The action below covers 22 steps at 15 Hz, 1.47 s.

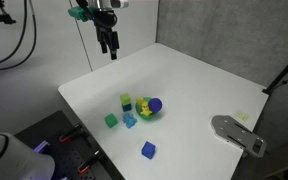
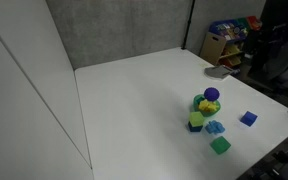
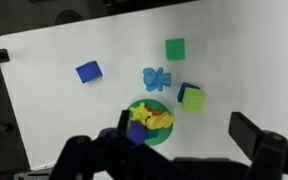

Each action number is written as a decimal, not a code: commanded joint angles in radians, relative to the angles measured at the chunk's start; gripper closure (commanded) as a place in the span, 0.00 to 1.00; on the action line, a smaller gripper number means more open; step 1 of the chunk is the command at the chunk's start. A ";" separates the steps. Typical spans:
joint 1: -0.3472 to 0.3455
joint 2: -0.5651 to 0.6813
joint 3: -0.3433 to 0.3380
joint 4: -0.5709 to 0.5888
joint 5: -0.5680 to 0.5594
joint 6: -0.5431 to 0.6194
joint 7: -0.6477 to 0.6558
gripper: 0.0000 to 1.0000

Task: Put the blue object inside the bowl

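The small light-blue object [image 3: 156,77] lies on the white table, and its outline looks lumpy. It also shows in both exterior views [image 1: 130,121] [image 2: 215,127]. The small green bowl [image 3: 162,136] sits just beside it and holds yellow pieces and a blue-purple ball [image 1: 155,104]. The bowl also shows in both exterior views [image 1: 144,114] [image 2: 203,106]. My gripper [image 3: 182,122] is open and empty. It hangs high above the far part of the table [image 1: 111,48], well away from the object.
A royal-blue cube [image 3: 88,71] [image 1: 148,149], a green cube [image 3: 174,48] [image 1: 111,120] and a yellow-green cube [image 3: 194,100] [image 1: 125,101] lie around the bowl. A grey flat thing [image 1: 239,133] rests at the table's edge. A grey wall stands behind the table.
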 commanded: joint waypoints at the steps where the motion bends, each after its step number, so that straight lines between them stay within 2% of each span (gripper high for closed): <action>1: 0.020 0.000 -0.018 0.002 -0.004 -0.002 0.003 0.00; 7: 0.011 0.027 -0.029 0.001 -0.010 0.056 0.034 0.00; 14: 0.000 0.110 -0.095 -0.035 0.042 0.189 0.012 0.00; 22: -0.001 0.275 -0.154 -0.140 0.175 0.454 -0.020 0.00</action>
